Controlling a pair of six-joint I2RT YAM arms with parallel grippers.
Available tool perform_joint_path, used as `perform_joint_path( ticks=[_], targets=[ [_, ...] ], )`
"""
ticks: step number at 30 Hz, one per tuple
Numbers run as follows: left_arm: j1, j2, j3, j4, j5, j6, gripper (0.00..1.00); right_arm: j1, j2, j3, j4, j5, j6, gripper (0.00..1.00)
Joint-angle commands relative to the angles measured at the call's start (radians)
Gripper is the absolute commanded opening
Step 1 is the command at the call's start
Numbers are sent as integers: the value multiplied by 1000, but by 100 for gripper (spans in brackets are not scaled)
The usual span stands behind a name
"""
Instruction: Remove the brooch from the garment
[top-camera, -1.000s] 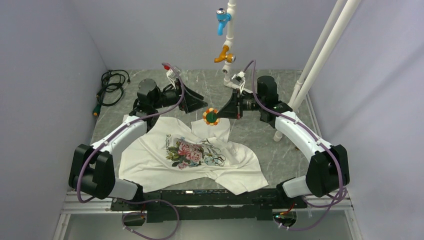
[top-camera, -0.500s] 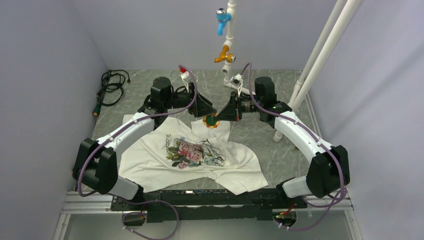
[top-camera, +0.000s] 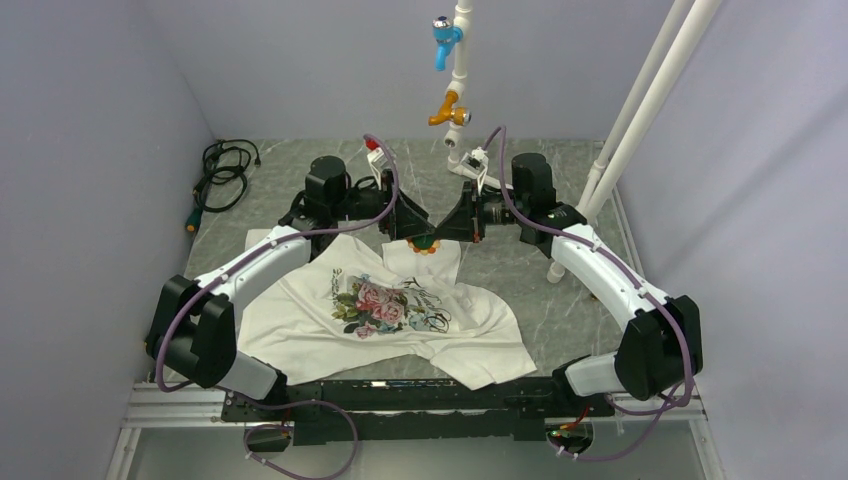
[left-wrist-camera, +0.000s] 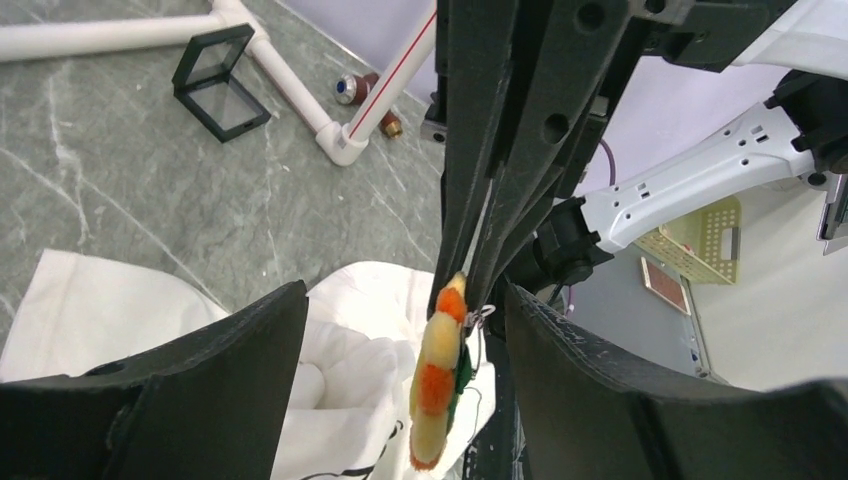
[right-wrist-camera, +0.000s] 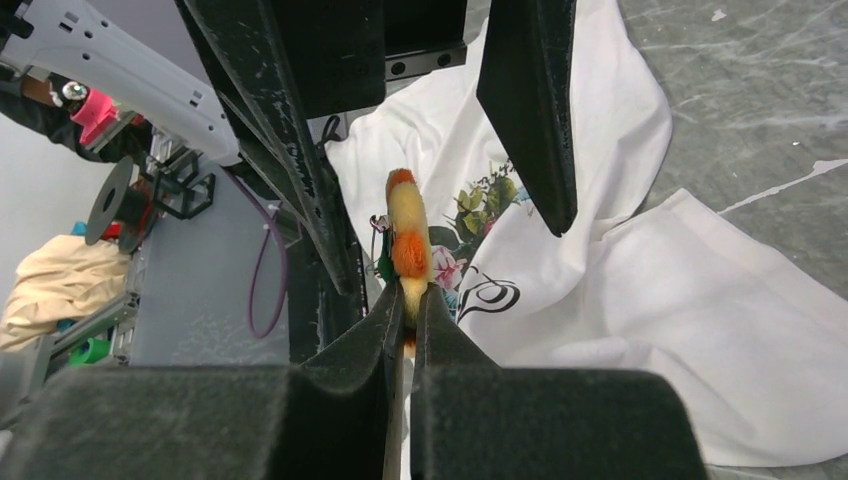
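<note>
Two grippers meet nose to nose over the neck end of the white T-shirt (top-camera: 300, 310). The shirt lies spread on the marbled tabletop (top-camera: 520, 270) with its rose print (top-camera: 385, 305) facing up. The right gripper (right-wrist-camera: 408, 300) has its fingers pressed together on one rim of the brooch (right-wrist-camera: 407, 240). The orange-and-yellow flower therefore sits edge-on to both wrist cameras, its dark green backing and a thin wire pin turned to one side. That pinch on the rim seems chosen to leave both faces of the brooch free.

The left gripper (left-wrist-camera: 405, 300) is spread wide, with one finger on each side of the brooch and neither touching it. I judge it is lined up to take the flower or to work its clasp.

In both wrist views the brooch is held in the air with the shirt well below it and no fabric visibly caught on the pin. It looks already clear of the garment, though the pin tip is too small to be sure. What remains is likely a hand-over, or setting the brooch down away from the cloth.
</note>
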Motion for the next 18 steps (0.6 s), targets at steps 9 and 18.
perform_joint_path(
  ticks=[9, 18],
  targets=[
    [13, -8, 75, 12, -55, 48, 75, 2, -52, 11, 2, -18, -51, 0],
    [12, -13, 17, 33, -40, 7, 72, 4, -62, 6, 0, -4, -52, 0]
  ],
)
